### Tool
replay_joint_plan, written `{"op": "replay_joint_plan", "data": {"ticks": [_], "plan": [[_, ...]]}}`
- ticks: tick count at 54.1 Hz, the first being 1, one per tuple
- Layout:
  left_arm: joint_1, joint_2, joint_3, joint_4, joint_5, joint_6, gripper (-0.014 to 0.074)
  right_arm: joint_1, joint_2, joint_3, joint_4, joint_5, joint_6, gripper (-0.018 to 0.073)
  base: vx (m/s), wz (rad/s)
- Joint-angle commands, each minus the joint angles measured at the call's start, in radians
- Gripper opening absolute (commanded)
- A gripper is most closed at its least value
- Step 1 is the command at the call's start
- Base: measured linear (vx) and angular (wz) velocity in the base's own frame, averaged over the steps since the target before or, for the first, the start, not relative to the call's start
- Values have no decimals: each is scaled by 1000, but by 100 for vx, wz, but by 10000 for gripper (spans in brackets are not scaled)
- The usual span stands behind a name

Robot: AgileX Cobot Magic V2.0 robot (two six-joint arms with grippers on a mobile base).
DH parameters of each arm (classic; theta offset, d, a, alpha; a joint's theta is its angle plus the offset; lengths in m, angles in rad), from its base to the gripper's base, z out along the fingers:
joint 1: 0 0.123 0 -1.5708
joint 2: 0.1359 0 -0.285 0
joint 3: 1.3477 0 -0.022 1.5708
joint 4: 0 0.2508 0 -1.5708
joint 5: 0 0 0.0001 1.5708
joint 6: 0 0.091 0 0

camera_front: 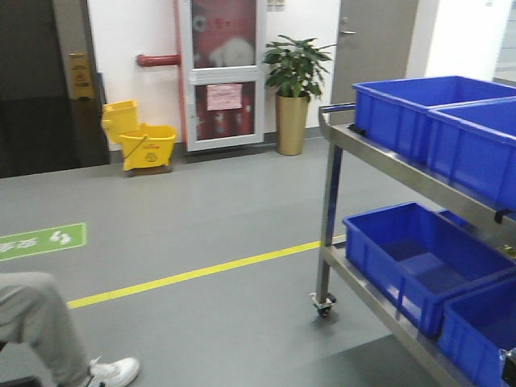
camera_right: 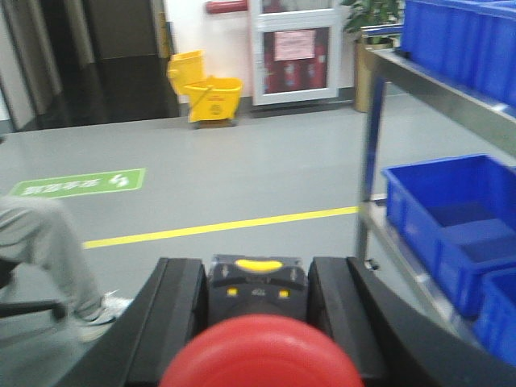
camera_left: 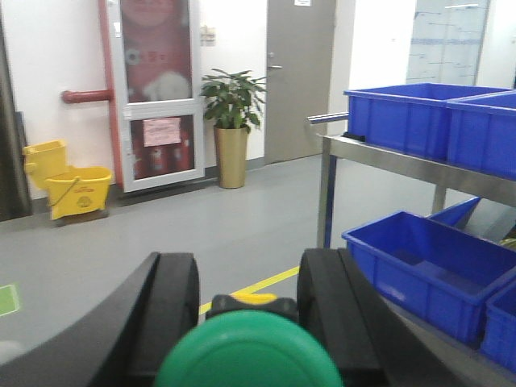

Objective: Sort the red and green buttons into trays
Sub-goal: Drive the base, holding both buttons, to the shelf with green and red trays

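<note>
Showing a round green button (camera_left: 248, 355), a domed red button (camera_right: 262, 356)

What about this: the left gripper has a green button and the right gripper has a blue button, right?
No. The right gripper has a red button, not blue; the right wrist view shows it. The left gripper does have a green button.
</note>
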Motion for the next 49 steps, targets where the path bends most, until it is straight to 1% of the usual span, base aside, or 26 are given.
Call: {"op": "replay_joint_plan", "data": {"ticks": [1, 12, 24, 49], "plan": [[-9, 5, -31, -4, -88, -7, -3, 0, 6, -34, -8, -92, 0, -9, 36, -34], [-9, 5, -31, -4, -88, -7, -3, 0, 6, -34, -8, -92, 0, -9, 35, -41], [-9, 5, -31, -4, -88, -7, -3, 0, 6, -34, -8, -92, 0, -9, 31, -55], [-9, 5, -31, -4, -88, -7, -3, 0, 6, -34, -8, -89, 0, -9, 23, -73]]}}
